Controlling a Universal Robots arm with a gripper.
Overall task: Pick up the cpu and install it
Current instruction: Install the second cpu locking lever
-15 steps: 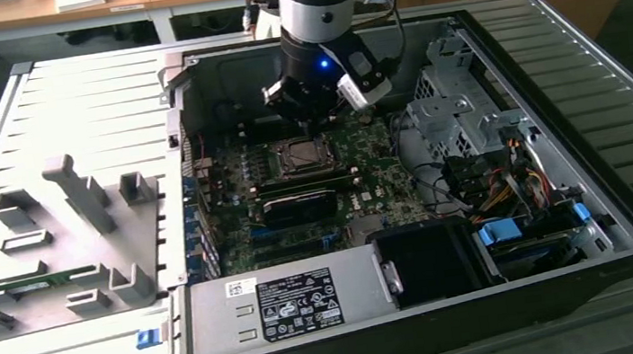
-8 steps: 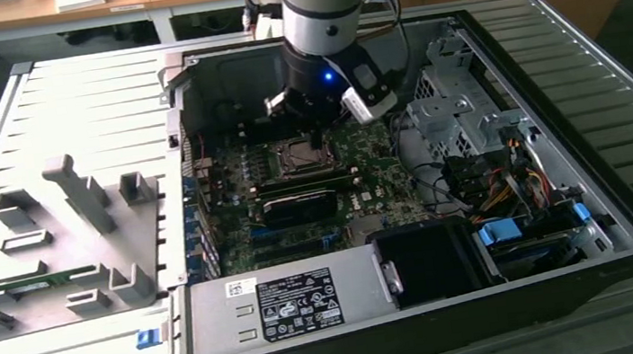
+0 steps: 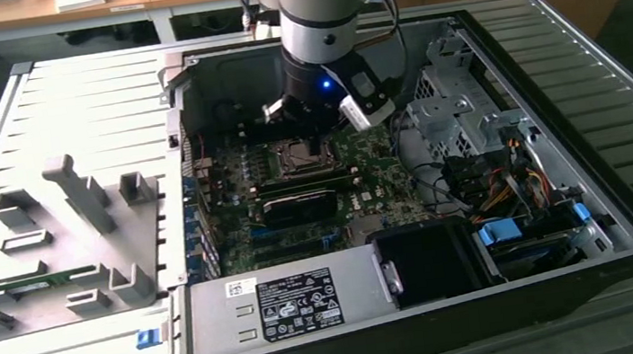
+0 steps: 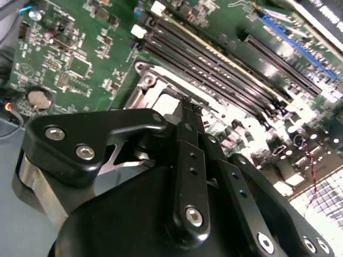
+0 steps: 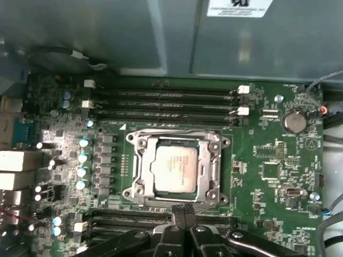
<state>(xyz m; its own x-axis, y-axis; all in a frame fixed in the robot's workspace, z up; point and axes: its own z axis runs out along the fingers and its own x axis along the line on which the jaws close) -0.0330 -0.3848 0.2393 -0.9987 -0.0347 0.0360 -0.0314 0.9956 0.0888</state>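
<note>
Exterior view: the arm stands over the open computer case [image 3: 550, 112], its gripper [image 3: 306, 117] low above the motherboard [image 3: 298, 224], just over the socket [image 3: 302, 153]. A grey fixture tray [image 3: 47, 246] lies well apart toward the exterior view's left. From here I cannot make out what the fingertips are doing.

First wrist view: the cpu [image 5: 174, 167], silver-grey top up, lies inside the socket's metal frame [image 5: 178, 169], between two banks of memory slots [image 5: 161, 101]. It looks level and square to the frame, though I would not swear it is fully seated. The fingertips [image 5: 184, 213] meet at the frame's near edge, pressed together with nothing between them.

Second wrist view: the fingers [image 4: 188, 160] run closed in a single dark line, their tips at the socket edge beside the slots; the chip's pale top [image 4: 161, 99] shows just beyond them.

Risks, as I judge them: the tips sit very close to the frame, so a sideways drift could scrape the frame or nudge the chip askew. If the chip is slightly off its keys, any downward press could bend the contacts beneath. The slot latches nearby could also catch a fingertip.
</note>
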